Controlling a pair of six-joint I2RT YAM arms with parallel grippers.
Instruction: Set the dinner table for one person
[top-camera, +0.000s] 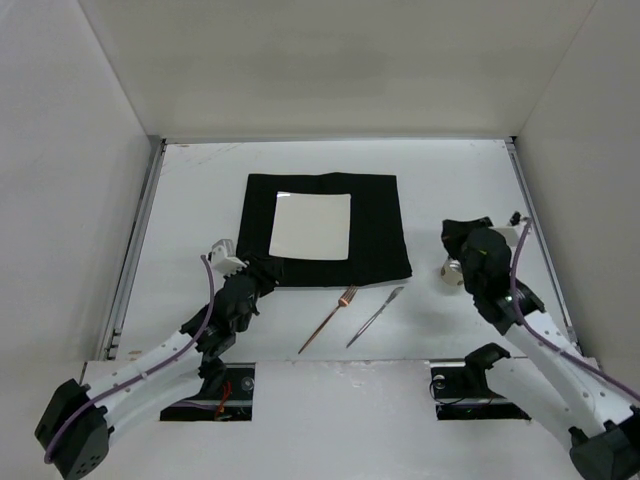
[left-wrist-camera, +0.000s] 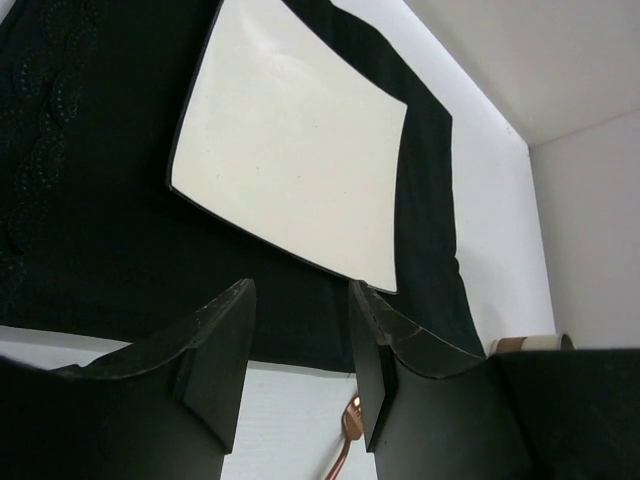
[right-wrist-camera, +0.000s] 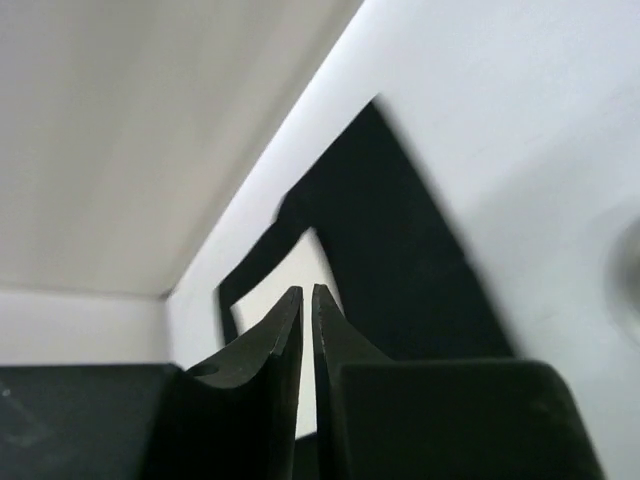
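Black mat (top-camera: 380, 240), left gripper (left-wrist-camera: 300, 290) spread at its near-left corner, right gripper (right-wrist-camera: 306, 292) clenched near right rail (top-camera: 519, 175) of dinner table (top-camera: 200, 200)

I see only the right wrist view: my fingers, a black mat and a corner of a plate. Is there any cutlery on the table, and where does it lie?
Observer: Yes. A fork and a knife lie side by side on the dinner table, just off the near edge of the black mat.
Operator: What is the other arm doing?
Observer: The left gripper is open and empty, at the mat's near left corner.
Operator: And the whole plate?
Observer: The plate is square, in the middle of the mat, with nothing on it.
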